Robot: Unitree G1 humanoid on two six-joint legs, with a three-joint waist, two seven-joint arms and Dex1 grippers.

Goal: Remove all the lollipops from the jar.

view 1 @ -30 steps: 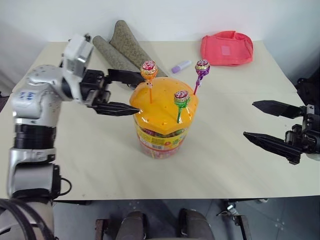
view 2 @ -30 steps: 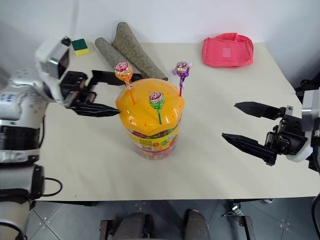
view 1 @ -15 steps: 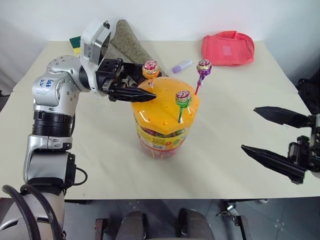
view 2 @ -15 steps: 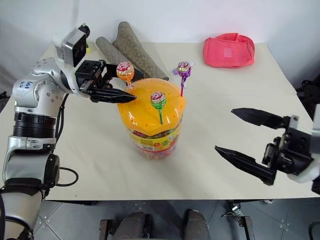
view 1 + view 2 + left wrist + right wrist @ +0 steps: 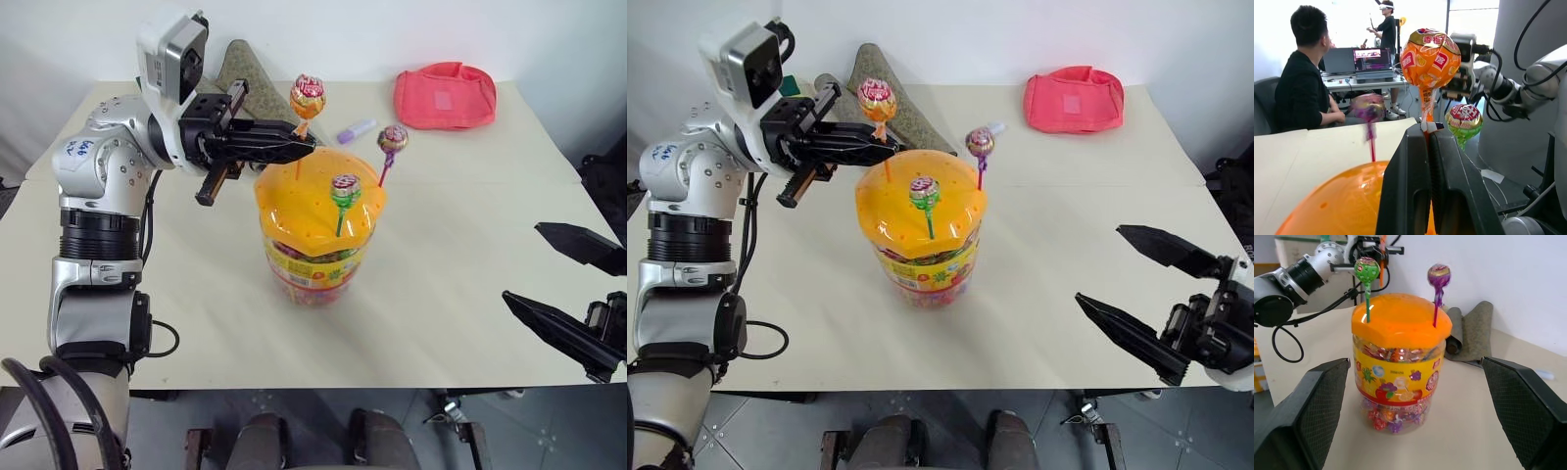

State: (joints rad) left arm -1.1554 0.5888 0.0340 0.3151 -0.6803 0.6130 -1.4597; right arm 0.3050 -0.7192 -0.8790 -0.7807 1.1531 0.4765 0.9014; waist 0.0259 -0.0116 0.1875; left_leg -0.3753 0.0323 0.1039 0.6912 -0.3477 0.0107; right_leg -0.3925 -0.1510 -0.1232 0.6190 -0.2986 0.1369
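You have a pale cream table (image 5: 460,245) in front of you. The jar (image 5: 315,257), a clear tub with an orange lid, stands directly on it near the middle. Toward the far edge, two grey rolled mats (image 5: 245,88) lie side by side on the left, and a red pouch (image 5: 444,94) lies on the right. Between them, a small lilac tube (image 5: 355,130) rests on the surface. At the far left corner you can see a green and yellow sponge (image 5: 787,86).
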